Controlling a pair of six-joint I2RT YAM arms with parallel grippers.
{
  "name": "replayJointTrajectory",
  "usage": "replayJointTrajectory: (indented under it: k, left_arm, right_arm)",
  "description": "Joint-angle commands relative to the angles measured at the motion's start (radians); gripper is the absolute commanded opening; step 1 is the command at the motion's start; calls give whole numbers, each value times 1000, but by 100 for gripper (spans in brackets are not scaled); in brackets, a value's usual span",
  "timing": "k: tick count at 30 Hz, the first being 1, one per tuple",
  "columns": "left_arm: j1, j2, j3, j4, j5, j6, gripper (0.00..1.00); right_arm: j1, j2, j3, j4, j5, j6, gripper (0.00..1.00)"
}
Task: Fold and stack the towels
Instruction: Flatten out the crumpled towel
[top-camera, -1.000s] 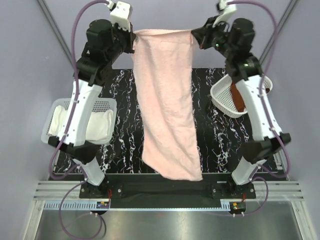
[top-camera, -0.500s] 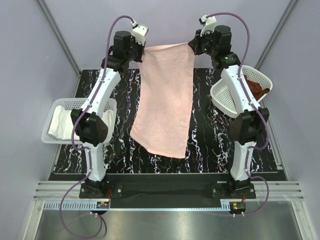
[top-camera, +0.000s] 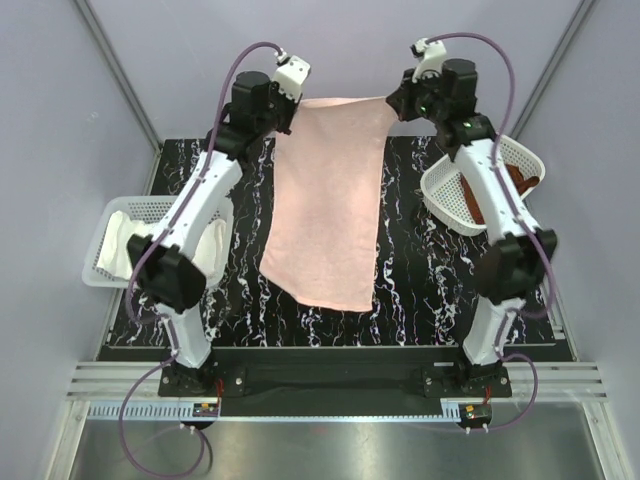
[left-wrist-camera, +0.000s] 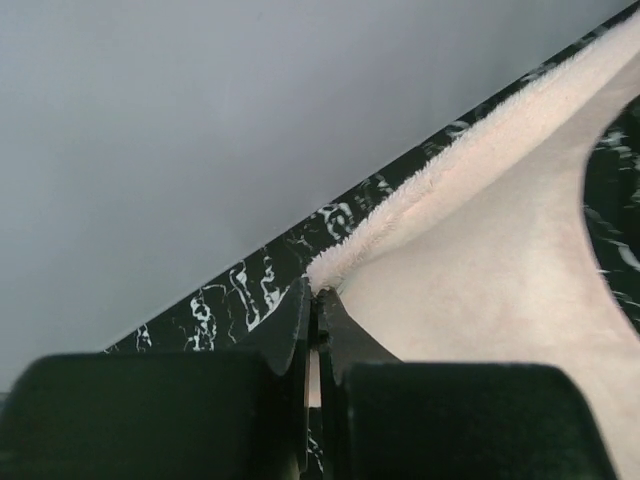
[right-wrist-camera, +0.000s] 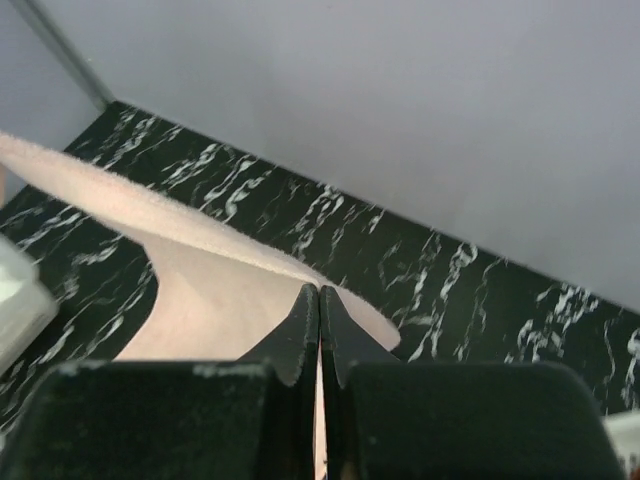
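A pale pink towel is stretched between my two grippers at the back of the table, and its lower end reaches down onto the black marbled table. My left gripper is shut on the towel's left top corner, and my right gripper is shut on the right top corner. In the left wrist view the jaws pinch the fluffy edge of the towel. In the right wrist view the jaws are closed on the towel's corner. A white towel and a rust-brown towel lie in baskets.
A white mesh basket stands at the table's left edge, partly behind my left arm. Another white mesh basket sits tilted at the right edge, beside my right arm. Grey walls close in the back and sides.
Both arms have moved lower, carrying the pink towel with them. Its bottom end has drawn away from the front edge toward the table's middle.
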Motion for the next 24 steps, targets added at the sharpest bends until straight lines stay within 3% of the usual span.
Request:
replayJointTrajectory:
  k: [1, 2, 6, 8, 10, 13, 16, 24]
  left_arm:
    - [-42, -325, -82, 36, -3, 6, 0]
    - [-74, -365, -96, 18, 5, 0, 0]
    - [-157, -575, -137, -132, 124, -84, 0]
    - [-194, -655, -208, -131, 274, -136, 0]
    - [-226, -768, -254, -91, 338, -227, 0]
    - [-273, -859, -276, -41, 404, -328, 0]
    - [-279, -860, -204, -60, 430, -382, 0]
    - [-280, -613, 88, -290, 300, -361, 0]
  right_arm:
    - [-22, -407, -248, 61, -60, 33, 0]
    - [-22, -546, -305, 51, -71, 59, 0]
    - [-22, -843, -515, -46, -179, 113, 0]
    - [-22, -1004, -574, -45, -215, 147, 0]
    - [-22, -1130, -617, -29, -243, 206, 0]
    - [-22, -1184, -588, 0, -260, 288, 0]
    - [-22, -1183, -533, 20, -272, 345, 0]
    - [-22, -1051, -472, -15, -183, 328, 0]
